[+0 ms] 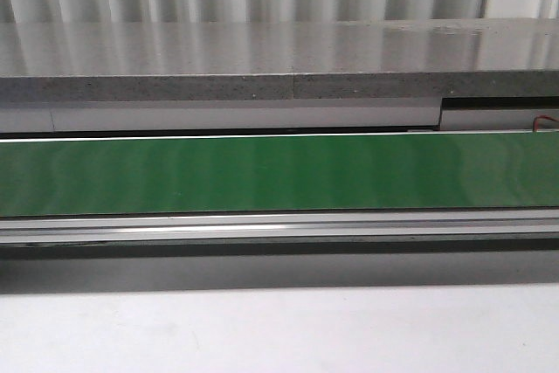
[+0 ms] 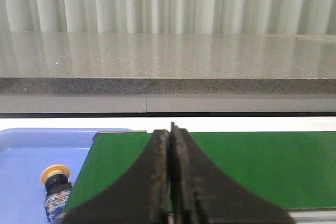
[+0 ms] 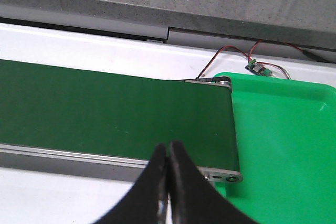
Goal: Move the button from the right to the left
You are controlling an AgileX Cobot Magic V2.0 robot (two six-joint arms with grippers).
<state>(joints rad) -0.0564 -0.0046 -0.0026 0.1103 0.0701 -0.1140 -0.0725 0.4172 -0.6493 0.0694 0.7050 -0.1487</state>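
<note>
The button (image 2: 54,186), with a yellow-orange cap and a blue block, lies in the blue tray (image 2: 31,150) at the left end of the green conveyor belt (image 2: 252,166); it shows only in the left wrist view. My left gripper (image 2: 170,129) is shut and empty, over the belt's left end, to the right of the button. My right gripper (image 3: 168,148) is shut and empty, over the near rail by the belt's right end (image 3: 157,114). Neither gripper shows in the front view, which holds only the bare belt (image 1: 279,172).
A green tray (image 3: 283,145) sits at the belt's right end, nothing showing in it. A small circuit board (image 3: 258,68) with red and black wires lies behind it. A grey stone ledge (image 1: 262,63) runs along the back. A white table surface (image 1: 279,329) lies in front.
</note>
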